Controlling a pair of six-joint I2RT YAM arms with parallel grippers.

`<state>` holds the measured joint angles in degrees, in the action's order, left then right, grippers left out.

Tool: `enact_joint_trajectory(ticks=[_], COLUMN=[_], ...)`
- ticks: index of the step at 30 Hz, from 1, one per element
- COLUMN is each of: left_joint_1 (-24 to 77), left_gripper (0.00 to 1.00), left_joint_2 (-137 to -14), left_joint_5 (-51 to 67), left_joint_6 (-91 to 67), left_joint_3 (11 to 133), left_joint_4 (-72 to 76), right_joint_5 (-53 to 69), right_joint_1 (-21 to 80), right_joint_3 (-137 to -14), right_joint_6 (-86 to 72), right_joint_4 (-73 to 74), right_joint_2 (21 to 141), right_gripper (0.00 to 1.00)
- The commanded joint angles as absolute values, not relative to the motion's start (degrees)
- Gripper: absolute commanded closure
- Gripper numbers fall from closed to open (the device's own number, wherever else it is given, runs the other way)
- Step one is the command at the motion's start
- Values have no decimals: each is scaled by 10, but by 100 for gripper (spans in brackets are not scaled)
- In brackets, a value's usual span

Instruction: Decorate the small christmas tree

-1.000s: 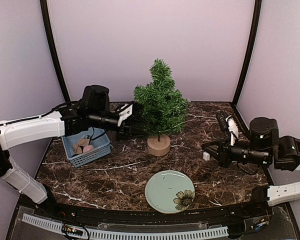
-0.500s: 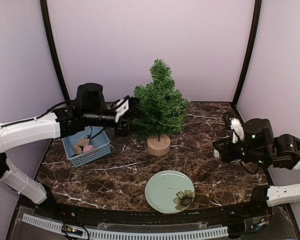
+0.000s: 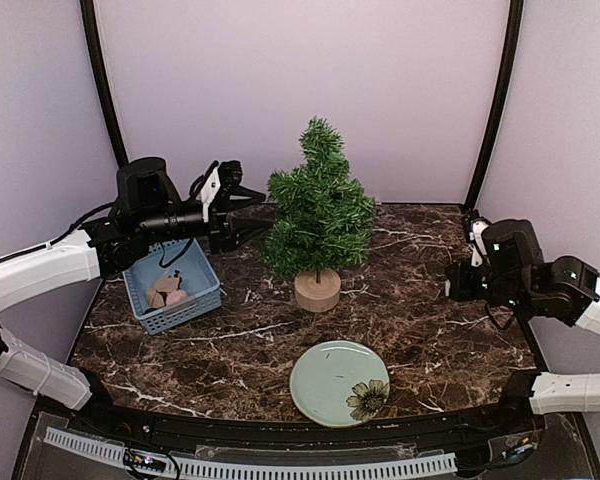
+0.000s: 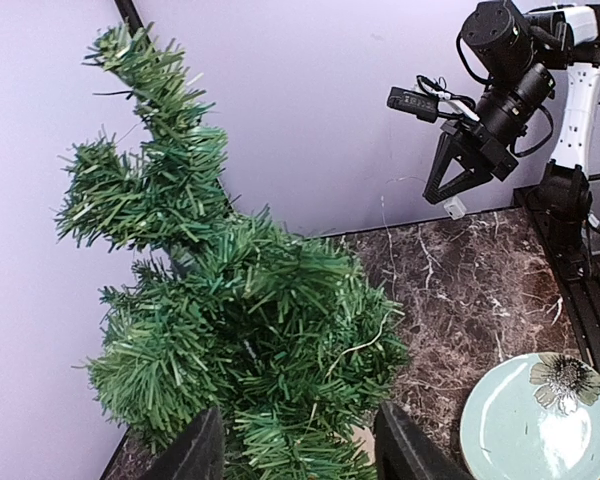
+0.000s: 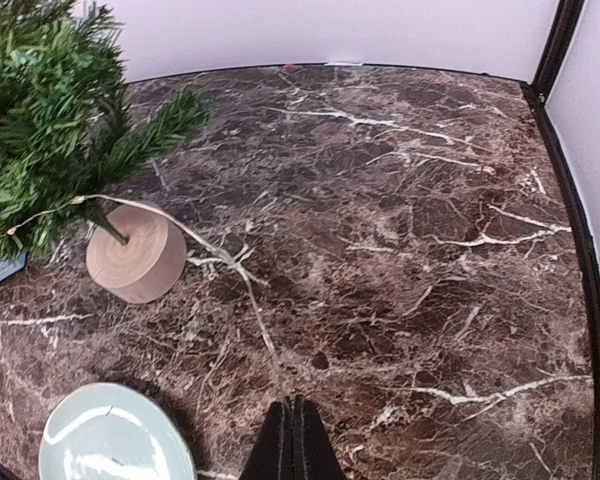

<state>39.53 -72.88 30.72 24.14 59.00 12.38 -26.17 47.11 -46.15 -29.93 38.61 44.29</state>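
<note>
The small christmas tree (image 3: pixel 320 210) stands mid-table on its round wood stump (image 3: pixel 317 290). My left gripper (image 3: pixel 242 205) is open and empty, just left of the tree's upper branches. In the left wrist view its fingers (image 4: pixel 205 452) flank the lower branches of the tree (image 4: pixel 230 320) without gripping them. My right gripper (image 3: pixel 450 282) hangs over the right side of the table. In the right wrist view it (image 5: pixel 293 430) is shut. A thin pale string (image 5: pixel 235 270) runs from the tree (image 5: pixel 50 120) across the stump (image 5: pixel 130 250) to its tips.
A blue basket (image 3: pixel 195 300) holding a few pinkish and brown ornaments (image 3: pixel 167 292) sits left of the tree. A pale green plate (image 3: pixel 325 385) with a flower print lies at the front centre, and shows in the wrist views (image 4: pixel 510 430) (image 5: pixel 110 435). Lilac walls enclose the table.
My left gripper has drawn back left and upward out of the tree's branches. My right arm has pulled back to the right, away from the tree.
</note>
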Motion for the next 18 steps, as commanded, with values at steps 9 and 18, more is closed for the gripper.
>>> enact_joint_trajectory(ticks=[9,18], left_joint_1=[369,293], left_gripper=[45,44], left_joint_2=[-701,-718], left_joint_5=[238,242], left_joint_6=[189,77], left_joint_3=[576,615], left_joint_4=[173,172], right_joint_5=[-192,-136], right_joint_1=[316,287], right_joint_3=[-520,-606], right_joint_6=[-175,-44], right_joint_4=[242,133], right_joint_2=[557,704], right_gripper=[100,100])
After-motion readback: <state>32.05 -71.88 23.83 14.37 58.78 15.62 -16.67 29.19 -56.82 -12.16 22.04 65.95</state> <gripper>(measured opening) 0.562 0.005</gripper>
